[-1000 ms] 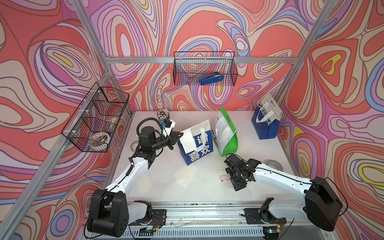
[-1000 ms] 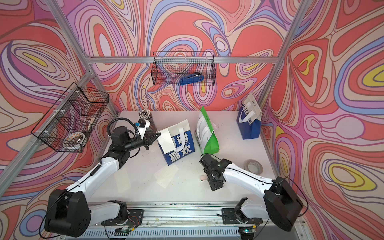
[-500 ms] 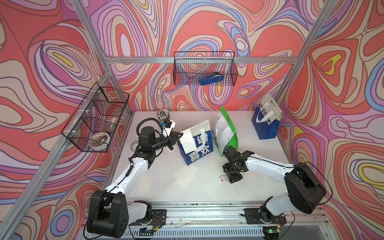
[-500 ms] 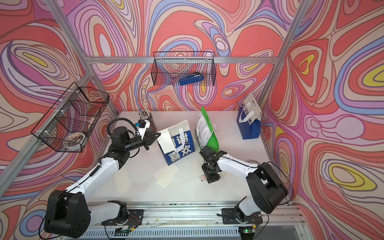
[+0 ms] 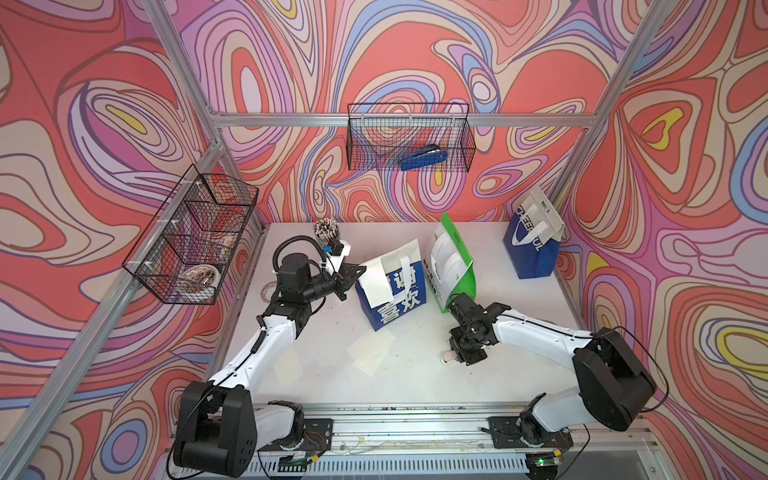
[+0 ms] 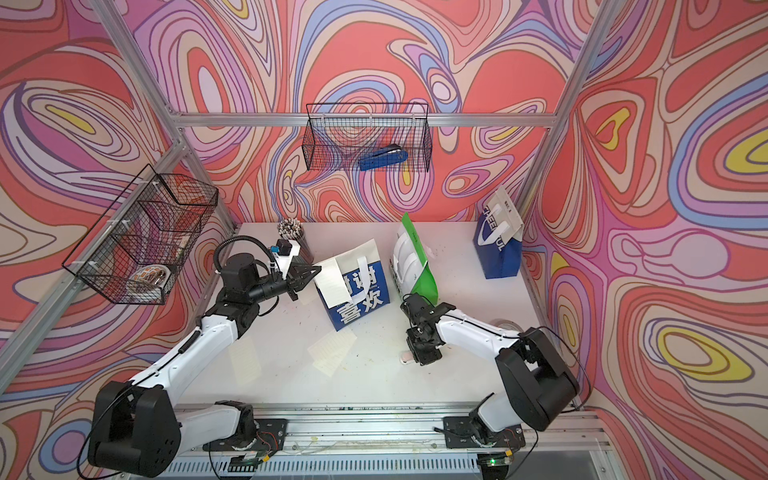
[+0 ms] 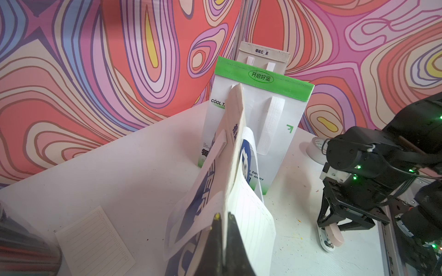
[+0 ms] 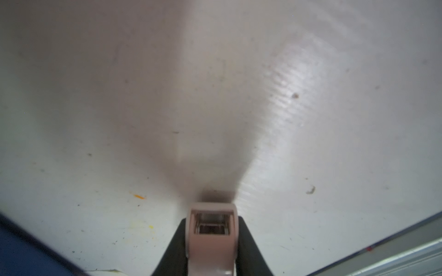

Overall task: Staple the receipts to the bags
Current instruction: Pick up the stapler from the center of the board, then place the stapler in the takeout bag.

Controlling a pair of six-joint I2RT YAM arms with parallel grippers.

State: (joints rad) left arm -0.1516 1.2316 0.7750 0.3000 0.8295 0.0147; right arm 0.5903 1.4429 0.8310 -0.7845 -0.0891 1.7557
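One receipt (image 5: pixel 376 282) lies against the front of the blue bag (image 5: pixel 399 299) with the big Chinese words. This bag stands tilted near the middle of the bench (image 5: pixel 415 386). The left claw (image 5: pixel 358 271) is closed tight on the top edge of the blue bag and pinches the receipt to it. In the left wrist view the claw covers the spot where paper and bag meet.

Two more receipts lie flat on the bench. One (image 5: pixel 371 347) is just in front of the blue bag, and one (image 5: pixel 286 365) is farther off, near the left arm.

The green bag (image 5: pixel 453 266) stands right beside the blue bag. The CHEERFUL bag (image 5: pixel 532 245) stands well apart from it, in the far corner by the wall.

The right claw (image 5: pixel 459 355) points down at the bench in front of the green bag and grips a small pink stapler (image 5: pixel 448 357). In both top views the claw hides most of the stapler. The right wrist view is blurry and cuts it off.

Past the loose receipts, bare bench runs to the metal rail (image 5: pixel 415 419).
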